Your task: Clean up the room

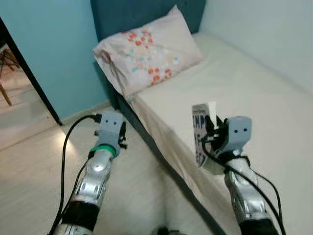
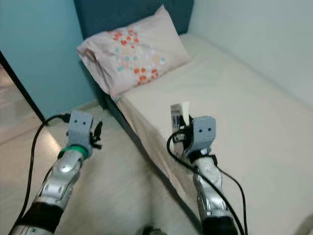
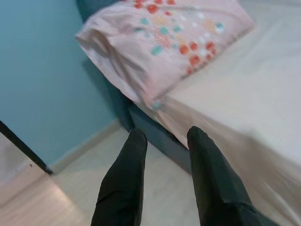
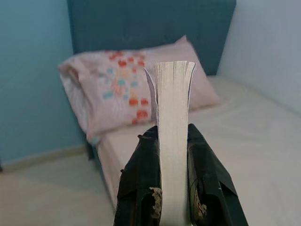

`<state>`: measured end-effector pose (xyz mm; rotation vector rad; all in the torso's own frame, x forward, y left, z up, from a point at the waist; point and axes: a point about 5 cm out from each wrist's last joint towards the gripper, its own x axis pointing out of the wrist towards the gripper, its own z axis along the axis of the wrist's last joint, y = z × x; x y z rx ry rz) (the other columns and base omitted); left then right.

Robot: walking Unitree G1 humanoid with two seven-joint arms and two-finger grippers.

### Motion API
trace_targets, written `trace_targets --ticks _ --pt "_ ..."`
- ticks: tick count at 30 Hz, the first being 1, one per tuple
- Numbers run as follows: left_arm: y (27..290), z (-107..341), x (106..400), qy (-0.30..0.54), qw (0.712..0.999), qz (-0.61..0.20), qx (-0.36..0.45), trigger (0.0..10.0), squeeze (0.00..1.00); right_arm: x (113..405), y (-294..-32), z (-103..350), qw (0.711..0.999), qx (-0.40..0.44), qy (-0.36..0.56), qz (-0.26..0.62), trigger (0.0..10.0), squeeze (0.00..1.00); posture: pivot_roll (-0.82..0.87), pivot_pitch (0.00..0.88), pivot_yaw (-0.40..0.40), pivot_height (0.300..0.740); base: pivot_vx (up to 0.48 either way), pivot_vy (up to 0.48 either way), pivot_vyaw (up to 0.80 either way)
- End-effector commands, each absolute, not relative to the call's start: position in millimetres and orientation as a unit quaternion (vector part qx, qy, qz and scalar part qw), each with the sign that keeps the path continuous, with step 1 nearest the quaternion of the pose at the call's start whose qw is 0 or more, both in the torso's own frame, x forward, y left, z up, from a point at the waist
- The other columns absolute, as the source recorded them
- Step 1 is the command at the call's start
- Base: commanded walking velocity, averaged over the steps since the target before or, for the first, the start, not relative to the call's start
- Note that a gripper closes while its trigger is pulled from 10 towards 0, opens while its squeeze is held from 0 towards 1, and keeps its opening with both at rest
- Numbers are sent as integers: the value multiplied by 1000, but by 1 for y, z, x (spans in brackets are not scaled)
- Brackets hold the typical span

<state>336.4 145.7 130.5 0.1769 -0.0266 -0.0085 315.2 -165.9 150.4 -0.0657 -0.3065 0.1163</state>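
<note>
My right gripper [image 1: 209, 133] is shut on a paperback book [image 1: 199, 133], held upright on edge above the near edge of the bed [image 1: 254, 93]. In the right wrist view the book's page edge [image 4: 173, 136] stands between the two black fingers [image 4: 141, 183]. My left gripper [image 1: 122, 134] hovers over the floor beside the bed frame, its fingers [image 3: 123, 183] open with nothing between them. A pink pillow with red and teal dots [image 1: 149, 51] lies at the head of the bed against the dark teal headboard [image 1: 122, 14].
A teal wall [image 1: 54, 54] stands to the left, with a dark door frame [image 1: 29, 73] and a doorway beyond it. Pale floor [image 1: 39, 171] lies beside the bed. A white wall [image 1: 264, 29] runs along the bed's far side.
</note>
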Motion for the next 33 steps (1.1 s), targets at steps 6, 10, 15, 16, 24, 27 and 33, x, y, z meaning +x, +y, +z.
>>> trace_targets --ticks 6,10,15,16,24,27,33 --pt "144 128 335 -10 997 -8 81 10000 0 317 -169 155 985 -27 -166 47 10000 0 13 90 1 740 469 0 0" --pt "142 129 336 -13 997 -11 79 10000 0 316 -171 155 985 -27 -167 45 10000 0 13 90 1 740 469 0 0" --pt "141 130 336 -13 997 -13 78 10000 0 316 -172 154 985 -23 -167 38 10000 0 7 92 7 740 469 0 0" --pt "142 130 336 -13 997 -13 78 10000 0 316 -172 154 985 -22 -168 37 10000 0 7 92 7 740 469 0 0" --pt "141 131 337 -14 997 -14 78 10000 0 316 -173 153 985 -21 -165 33 10000 0 7 96 7 740 468 0 0" --pt "141 131 337 -14 997 -14 77 10000 0 316 -173 154 985 -21 -165 34 10000 0 7 96 7 740 467 0 0" --pt "140 131 337 -13 997 -15 77 10000 0 316 -172 153 985 -10 -166 40 10000 0 7 96 7 740 469 0 0"
